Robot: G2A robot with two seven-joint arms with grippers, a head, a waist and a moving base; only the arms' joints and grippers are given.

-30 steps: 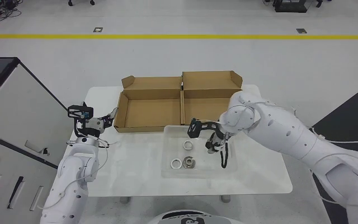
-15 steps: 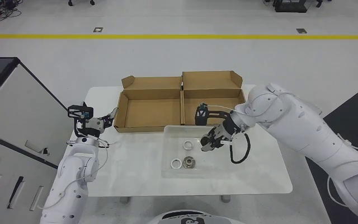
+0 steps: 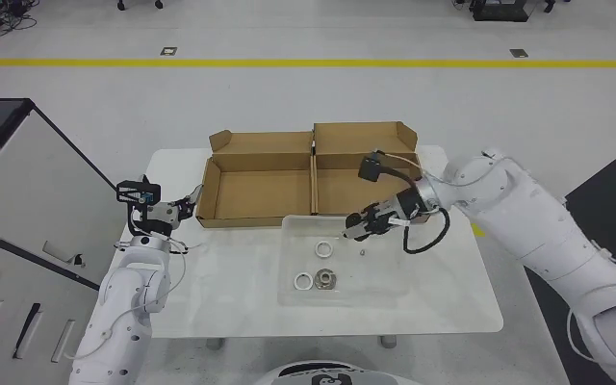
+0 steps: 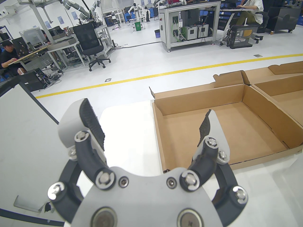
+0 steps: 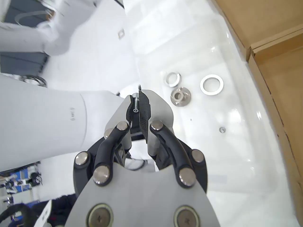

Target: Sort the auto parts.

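My right gripper [image 3: 346, 234] hangs over the far edge of the clear tray [image 3: 377, 285], shut on a small bolt [image 5: 135, 102] held between its fingertips [image 5: 135, 106]. In the tray lie two metal rings [image 3: 323, 249] [image 3: 304, 281], a flanged nut [image 3: 326, 280] and a tiny nut [image 3: 361, 253]. The right wrist view shows the same rings [image 5: 211, 84] [image 5: 172, 79], flanged nut [image 5: 180, 94] and tiny nut [image 5: 222, 129]. My left gripper [image 3: 189, 203] stands open and holds nothing [image 4: 146, 119], just left of the left cardboard box [image 4: 213, 133].
Two open cardboard boxes, left [image 3: 258, 195] and right [image 3: 358, 190], sit side by side behind the tray on the white table [image 3: 231, 279]. A grey panel [image 3: 48, 192] leans at the table's left side. Bare table lies left of and in front of the tray.
My right gripper has lifted out of the tray and swung back toward the right box with the bolt in it. The left arm has kept still.
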